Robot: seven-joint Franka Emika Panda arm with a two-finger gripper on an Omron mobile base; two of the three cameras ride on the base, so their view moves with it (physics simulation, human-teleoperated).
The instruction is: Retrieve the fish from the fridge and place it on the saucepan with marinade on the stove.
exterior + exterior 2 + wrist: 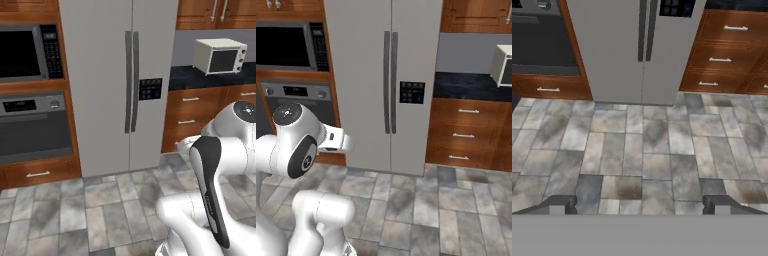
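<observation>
Fridge (117, 85): both doors closed, standing on the tiled floor (637, 150).
Gripper (639, 204): released, fingers spread wide, holding nothing, above floor.

The fridge (120, 85) stands with both doors shut, its two dark vertical handles (131, 81) side by side at the centre seam, so its inside is walled off. Open tiled floor (642, 150) lies between the gripper (640, 204), whose fingers are spread wide apart, and the fridge front, with nothing standing on it. To the left, the built-in oven (32, 127) and microwave (30, 52) hem the fridge in; to the right, wooden drawers (463, 135) and a dark counter (210, 77) carrying a white toaster oven (221, 56).
</observation>
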